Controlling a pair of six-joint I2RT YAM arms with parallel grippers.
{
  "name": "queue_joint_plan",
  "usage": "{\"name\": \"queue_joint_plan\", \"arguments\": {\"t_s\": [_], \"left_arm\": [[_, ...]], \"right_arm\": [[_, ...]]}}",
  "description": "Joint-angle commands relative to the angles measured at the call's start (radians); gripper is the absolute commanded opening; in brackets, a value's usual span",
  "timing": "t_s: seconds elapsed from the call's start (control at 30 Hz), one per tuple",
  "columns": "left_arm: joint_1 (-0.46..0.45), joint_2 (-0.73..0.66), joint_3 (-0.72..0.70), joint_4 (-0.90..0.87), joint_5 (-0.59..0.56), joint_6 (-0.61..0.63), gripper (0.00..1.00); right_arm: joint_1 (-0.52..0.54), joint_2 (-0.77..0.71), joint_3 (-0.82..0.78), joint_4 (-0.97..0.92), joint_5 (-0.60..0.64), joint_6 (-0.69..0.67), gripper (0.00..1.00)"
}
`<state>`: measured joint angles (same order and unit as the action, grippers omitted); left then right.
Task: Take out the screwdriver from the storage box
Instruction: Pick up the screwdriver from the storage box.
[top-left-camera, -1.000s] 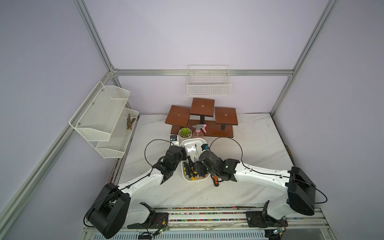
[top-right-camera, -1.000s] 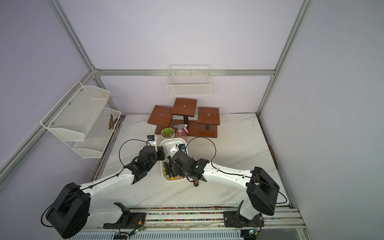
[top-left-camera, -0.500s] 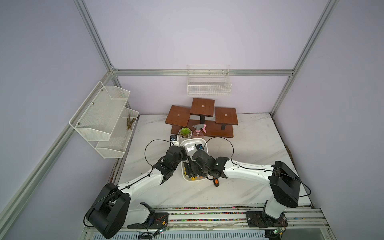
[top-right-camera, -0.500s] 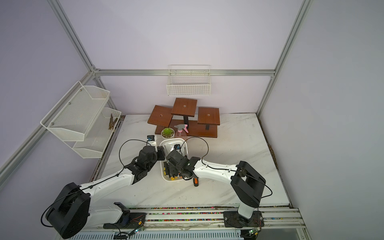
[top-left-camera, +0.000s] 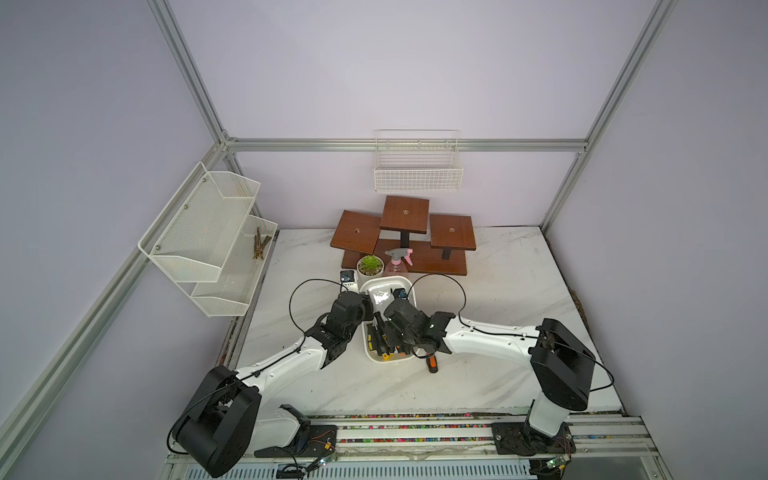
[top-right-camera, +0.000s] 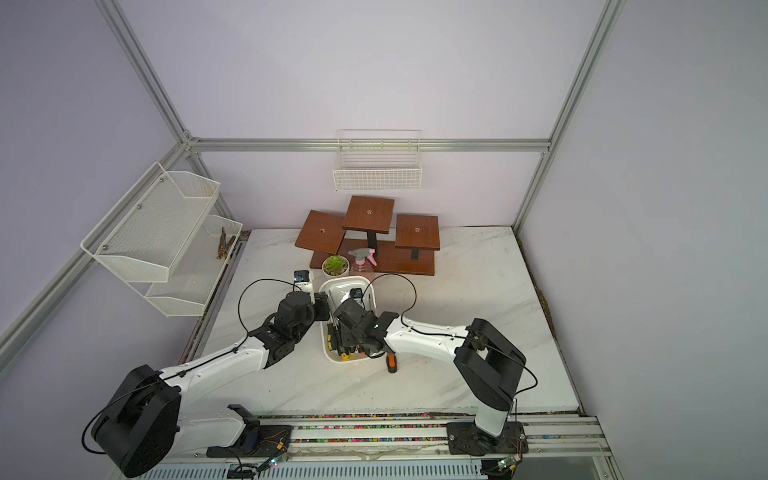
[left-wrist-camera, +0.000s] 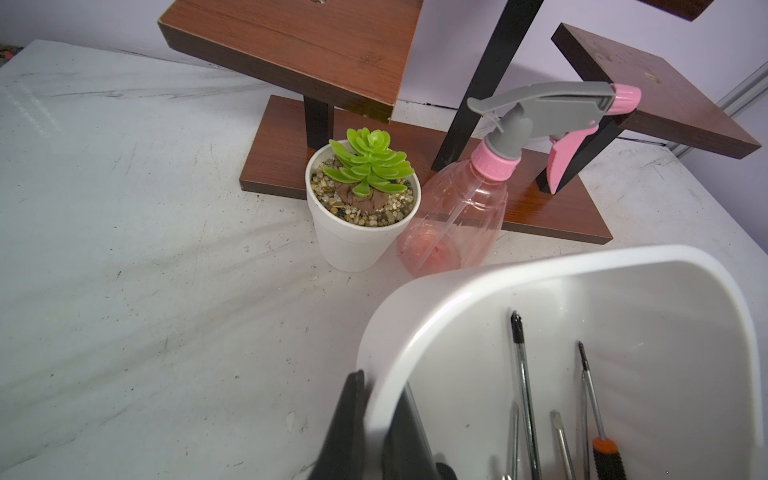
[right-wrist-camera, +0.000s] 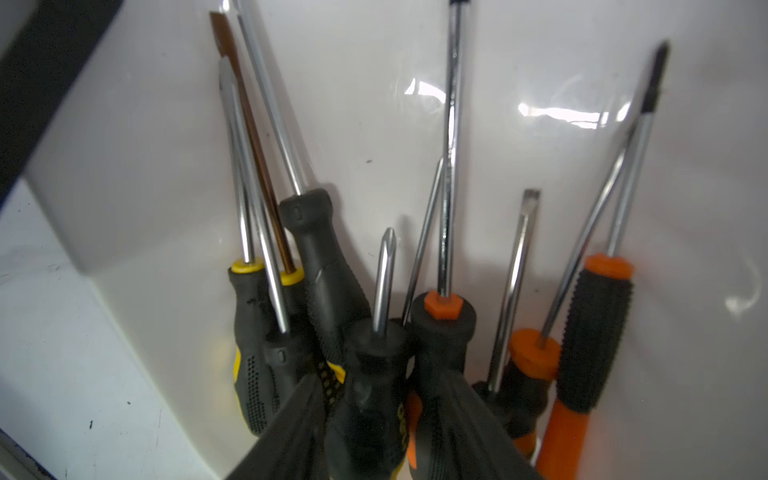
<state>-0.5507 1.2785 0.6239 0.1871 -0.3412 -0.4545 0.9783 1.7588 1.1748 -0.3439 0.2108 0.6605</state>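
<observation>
The white storage box (top-left-camera: 409, 286) (top-right-camera: 332, 286) lies mid-table, and several screwdrivers lie in it with their handles at its near end. My left gripper (left-wrist-camera: 376, 386) (top-left-camera: 368, 309) is shut on the box's left rim (left-wrist-camera: 415, 316), one finger inside and one outside. My right gripper (right-wrist-camera: 374, 382) (top-left-camera: 388, 338) reaches down into the box. Its jaws stand partly open around a stubby black-handled screwdriver (right-wrist-camera: 374, 357). A sliver of an orange handle shows between that screwdriver and one finger. An orange-and-black screwdriver (top-left-camera: 432, 365) (top-right-camera: 391, 365) lies on the table right of the box.
A potted succulent (left-wrist-camera: 361, 224) and a pink spray bottle (left-wrist-camera: 457, 216) stand just behind the box, in front of a tiered wooden stand (top-left-camera: 405, 232). A wire basket (top-left-camera: 417, 174) hangs on the back wall. A two-tier mesh shelf (top-left-camera: 208, 241) hangs on the left wall.
My right arm has swung leftward over the box, and its gripper has sunk among the handles. The left arm has stayed on the rim.
</observation>
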Motion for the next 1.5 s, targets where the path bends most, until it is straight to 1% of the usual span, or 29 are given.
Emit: {"name": "queue_joint_plan", "arguments": {"t_s": [0.0, 0.1, 0.33, 0.5, 0.67, 0.9, 1.0, 1.17, 1.47], "left_arm": [[-0.003, -0.025, -0.015, 0.043, -0.010, -0.003, 0.00], [-0.005, -0.023, -0.015, 0.046, -0.010, -0.003, 0.00], [-0.005, -0.017, -0.010, 0.045, -0.010, -0.001, 0.00], [-0.006, -0.011, -0.007, 0.044, -0.006, 0.001, 0.00], [-0.007, -0.009, -0.006, 0.046, -0.008, 0.002, 0.00], [-0.009, -0.008, -0.007, 0.045, -0.009, 0.002, 0.00], [-0.009, -0.008, -0.006, 0.045, -0.011, 0.002, 0.00], [-0.009, -0.008, -0.008, 0.045, -0.014, -0.001, 0.00], [-0.008, -0.007, -0.008, 0.044, -0.018, -0.003, 0.00]], "right_arm": [[-0.011, 0.029, 0.023, 0.019, -0.007, -0.022, 0.50], [-0.014, 0.043, 0.038, 0.020, -0.011, -0.030, 0.49], [-0.019, 0.073, 0.065, 0.022, -0.022, -0.045, 0.37], [-0.025, 0.097, 0.074, 0.018, -0.032, -0.055, 0.37], [-0.031, 0.115, 0.074, 0.017, -0.036, -0.061, 0.39], [-0.037, 0.128, 0.073, 0.004, -0.032, -0.069, 0.39], [-0.037, 0.130, 0.071, 0.000, -0.033, -0.070, 0.38], [-0.038, 0.137, 0.077, -0.008, -0.039, -0.076, 0.29], [-0.037, 0.146, 0.079, -0.024, -0.056, -0.093, 0.26]]}}
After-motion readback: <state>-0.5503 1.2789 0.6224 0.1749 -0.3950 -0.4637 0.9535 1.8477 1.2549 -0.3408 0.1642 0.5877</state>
